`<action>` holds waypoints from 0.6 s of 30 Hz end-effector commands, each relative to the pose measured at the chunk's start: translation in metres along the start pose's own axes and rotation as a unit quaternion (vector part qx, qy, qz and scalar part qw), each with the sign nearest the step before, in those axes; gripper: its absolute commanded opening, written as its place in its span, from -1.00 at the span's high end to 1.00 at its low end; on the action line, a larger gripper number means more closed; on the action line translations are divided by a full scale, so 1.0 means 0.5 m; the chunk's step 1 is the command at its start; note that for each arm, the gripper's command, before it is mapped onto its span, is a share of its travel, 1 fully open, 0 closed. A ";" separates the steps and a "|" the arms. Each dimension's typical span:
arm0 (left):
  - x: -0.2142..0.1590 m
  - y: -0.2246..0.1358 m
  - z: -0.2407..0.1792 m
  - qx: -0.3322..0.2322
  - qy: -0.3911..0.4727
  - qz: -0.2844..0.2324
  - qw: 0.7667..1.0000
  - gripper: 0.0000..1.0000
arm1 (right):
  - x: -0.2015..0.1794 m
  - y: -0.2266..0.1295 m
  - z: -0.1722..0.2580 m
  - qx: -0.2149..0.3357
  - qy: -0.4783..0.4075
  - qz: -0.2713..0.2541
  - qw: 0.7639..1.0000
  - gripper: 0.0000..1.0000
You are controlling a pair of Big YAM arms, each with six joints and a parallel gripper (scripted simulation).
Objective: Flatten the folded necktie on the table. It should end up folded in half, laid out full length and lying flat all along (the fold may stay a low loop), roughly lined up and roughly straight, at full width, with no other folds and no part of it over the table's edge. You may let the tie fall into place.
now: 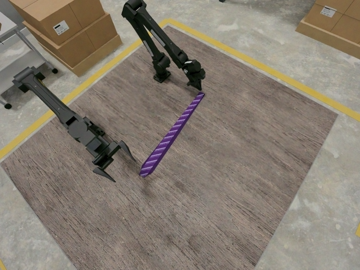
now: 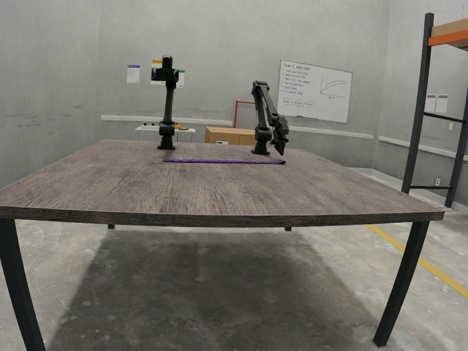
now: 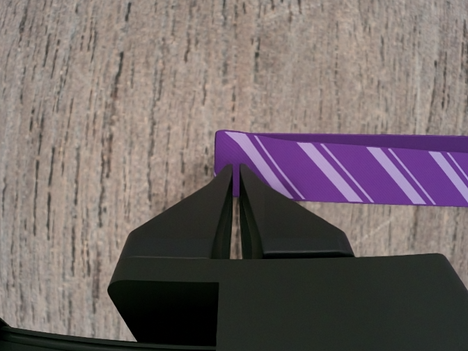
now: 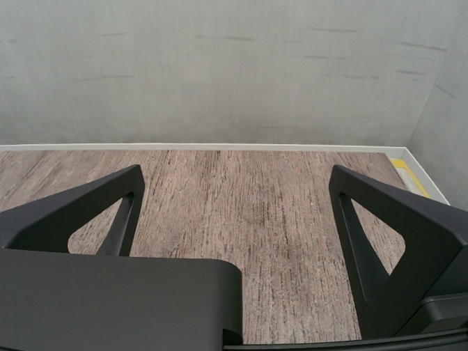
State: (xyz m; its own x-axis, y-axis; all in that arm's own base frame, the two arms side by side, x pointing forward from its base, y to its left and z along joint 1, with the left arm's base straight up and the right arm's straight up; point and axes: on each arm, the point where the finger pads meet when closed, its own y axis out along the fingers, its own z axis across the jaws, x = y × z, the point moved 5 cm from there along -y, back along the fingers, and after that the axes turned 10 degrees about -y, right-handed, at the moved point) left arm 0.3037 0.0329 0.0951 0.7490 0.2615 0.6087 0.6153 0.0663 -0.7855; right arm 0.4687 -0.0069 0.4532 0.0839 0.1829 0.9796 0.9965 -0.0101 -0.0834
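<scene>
Wood-grain table [image 1: 232, 162] [image 2: 226, 181] [image 3: 113, 75] [image 4: 245, 211], purple tie [image 1: 174, 132] [image 2: 224, 161] [image 3: 321, 170] on top, grey rm, L jaws [image 1: 199, 89] [image 2: 281, 154] together, R jaws [image 1: 125, 171] [image 2: 167, 57] apart

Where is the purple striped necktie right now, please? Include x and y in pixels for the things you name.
In the top view, the necktie [image 1: 173, 132] [image 2: 224, 161] [image 3: 321, 170] runs diagonally near the middle of the table [image 1: 247, 188] [image 2: 226, 188] [image 3: 113, 75] [image 4: 242, 211], its narrower-looking end just below the left fingers [image 1: 200, 89] [image 2: 281, 154].

Cardboard boxes [image 1: 68, 34] [image 2: 230, 135], whiteboard [image 2: 315, 91], yellow tape [image 1: 255, 66] [image 2: 421, 262]

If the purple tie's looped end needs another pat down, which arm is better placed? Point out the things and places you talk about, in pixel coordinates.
Probably the left: its gripper [image 1: 200, 89] [image 2: 282, 154] [image 3: 236, 165] is shut, close to the looped end [image 1: 201, 94] [image 2: 283, 162] [image 3: 226, 149]. The right gripper [image 1: 125, 171] [image 2: 166, 57] [image 4: 236, 175] is open, raised high near the other end.
</scene>
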 end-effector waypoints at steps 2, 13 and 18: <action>0.023 0.002 -0.004 -0.002 0.003 -0.015 1.000 0.91 | 0.060 -0.001 0.002 0.000 0.005 -0.032 0.999 -1.00; 0.022 0.009 -0.003 -0.002 0.003 -0.015 1.000 0.91 | 0.060 -0.001 0.002 0.000 0.005 -0.032 0.999 -1.00; 0.022 0.009 -0.003 -0.002 0.003 -0.015 1.000 0.91 | 0.060 -0.001 0.002 0.000 0.005 -0.032 0.999 -1.00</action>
State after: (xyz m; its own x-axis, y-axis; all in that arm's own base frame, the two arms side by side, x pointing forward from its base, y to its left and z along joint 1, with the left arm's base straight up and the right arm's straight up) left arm 0.3051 0.0331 0.0907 0.7496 0.2615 0.6081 0.6146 0.0662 -0.7861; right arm 0.4687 -0.0069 0.4532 0.0839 0.1829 0.9796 0.9965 -0.0101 -0.0834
